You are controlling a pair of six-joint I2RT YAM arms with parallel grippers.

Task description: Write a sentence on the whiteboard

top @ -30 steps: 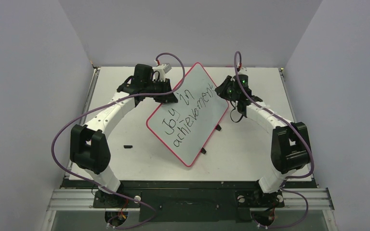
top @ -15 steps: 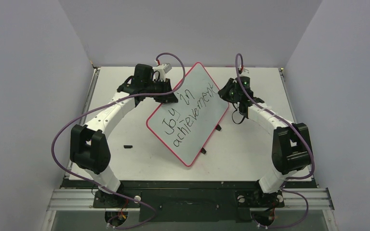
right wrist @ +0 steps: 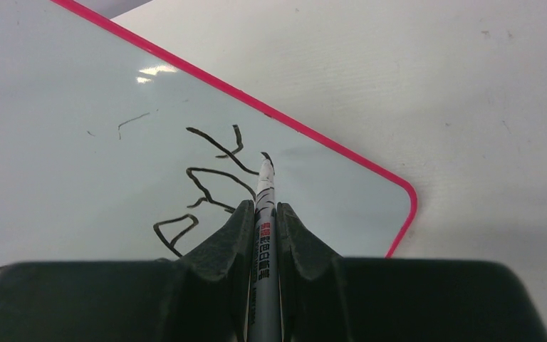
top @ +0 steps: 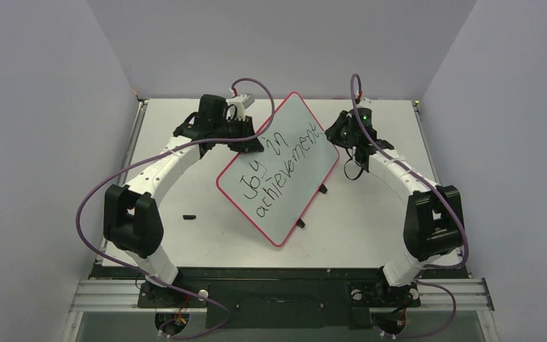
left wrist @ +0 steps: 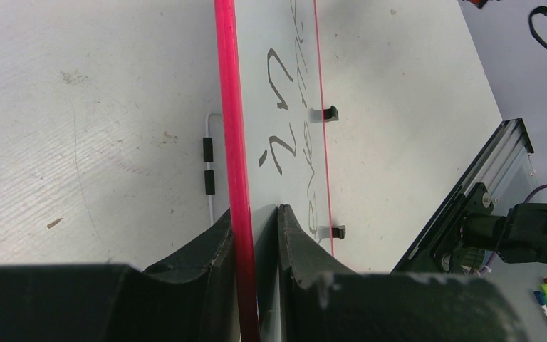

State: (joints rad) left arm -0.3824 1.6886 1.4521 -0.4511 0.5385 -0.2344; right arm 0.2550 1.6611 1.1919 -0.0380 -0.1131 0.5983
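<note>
The smooth, glossy whiteboard (top: pixel 279 167), red-rimmed with rounded corners, stands tilted mid-table. Its left edge is pinched in the narrow-set left gripper (left wrist: pixel 255 214). The black sentence (top: pixel 274 171) "Joy in achievement" crosses it. The right gripper (right wrist: pixel 264 207) is clamped on a slim white marker (right wrist: pixel 265 178), whose tip is at the last letter, far right. Matte table (top: pixel 370 214) lies open around, with a small black piece (top: pixel 189 215) near-left.

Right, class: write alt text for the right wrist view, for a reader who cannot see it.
The right gripper pinches a white marker pen, its black tip beside black handwritten letters on a pale, red-rimmed whiteboard; a white table lies beyond.
</note>
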